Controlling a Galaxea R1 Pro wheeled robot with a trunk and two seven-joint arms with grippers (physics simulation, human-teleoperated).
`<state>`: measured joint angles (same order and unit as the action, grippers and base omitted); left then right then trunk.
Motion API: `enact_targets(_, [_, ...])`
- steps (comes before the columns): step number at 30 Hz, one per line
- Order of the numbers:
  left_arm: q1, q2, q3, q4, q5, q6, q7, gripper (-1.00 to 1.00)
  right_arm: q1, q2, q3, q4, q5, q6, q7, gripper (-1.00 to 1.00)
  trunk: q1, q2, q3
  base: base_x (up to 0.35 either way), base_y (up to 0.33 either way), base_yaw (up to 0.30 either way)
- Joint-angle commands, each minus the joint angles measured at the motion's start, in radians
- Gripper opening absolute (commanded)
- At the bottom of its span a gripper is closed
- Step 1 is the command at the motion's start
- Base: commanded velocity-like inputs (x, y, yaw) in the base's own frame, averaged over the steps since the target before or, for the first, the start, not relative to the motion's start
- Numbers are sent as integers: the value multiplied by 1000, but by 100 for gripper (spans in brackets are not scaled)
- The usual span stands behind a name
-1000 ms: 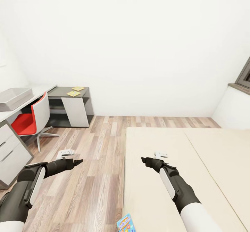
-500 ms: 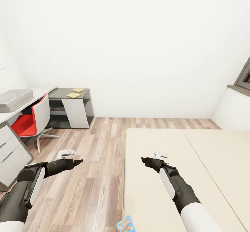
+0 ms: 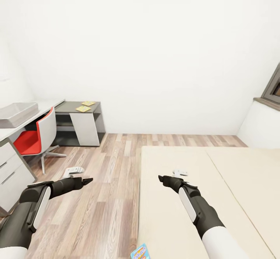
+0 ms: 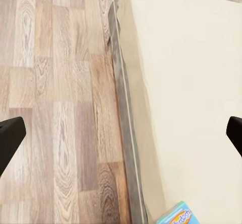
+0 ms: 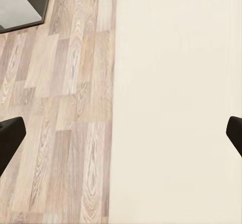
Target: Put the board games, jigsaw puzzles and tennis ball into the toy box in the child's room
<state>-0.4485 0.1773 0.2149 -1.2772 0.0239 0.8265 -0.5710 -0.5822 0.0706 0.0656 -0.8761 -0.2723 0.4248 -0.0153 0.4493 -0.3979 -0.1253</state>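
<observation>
Head view. The left gripper (image 3: 87, 181) hangs over the wood floor (image 3: 105, 181), clear of the bed (image 3: 186, 166) on its right. The right gripper (image 3: 161, 178) hangs over the cream mattress, near the bed's left edge. Both point inward; in this view the finger spread cannot be read and neither holds anything. A blue game box (image 3: 140, 252) lies on the mattress well behind both grippers, at the near edge of the bed, partly cut off by the frame border. Far ahead and left of the left gripper stands the table (image 3: 46, 105); the toy box (image 3: 17, 113) sits on its light grey top, and two puzzles (image 3: 85, 106) lie just beside each other on the dark corner section. A red and white chair (image 3: 37, 136) stands between the table and the left gripper.

Left wrist view. Both fingertips (image 4: 11, 138) sit at opposite frame edges, wide apart, with nothing between them. Beneath lie floor, the dark bed frame and mattress. A corner of the blue game box (image 4: 176, 217) shows on the mattress.

Right wrist view. The fingertips (image 5: 10, 136) are again spread wide and empty. Beneath lie mattress and floor; a dark table corner (image 5: 22, 2) shows farther off.
</observation>
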Motion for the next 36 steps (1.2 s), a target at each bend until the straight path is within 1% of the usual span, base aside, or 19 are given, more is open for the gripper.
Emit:
enact_targets(1, [-1, 0, 1, -1, 2, 7, -3, 100, -1, 0, 0, -1, -4, 5, -2, 100, 1, -2, -1, 0, 0, 0])
enact_targets(27, [-1, 1, 2, -1, 2, 7, -3, 100, -1, 0, 0, -1, -3, 5, -2, 100, 1, -2, 36, 0, 0, 0])
enact_targets(36, [-1, 1, 1, -1, 4, 6, -4, 100, -1, 0, 0, -1, -3, 5, -2, 100, 1, -2, 40, 0, 0, 0])
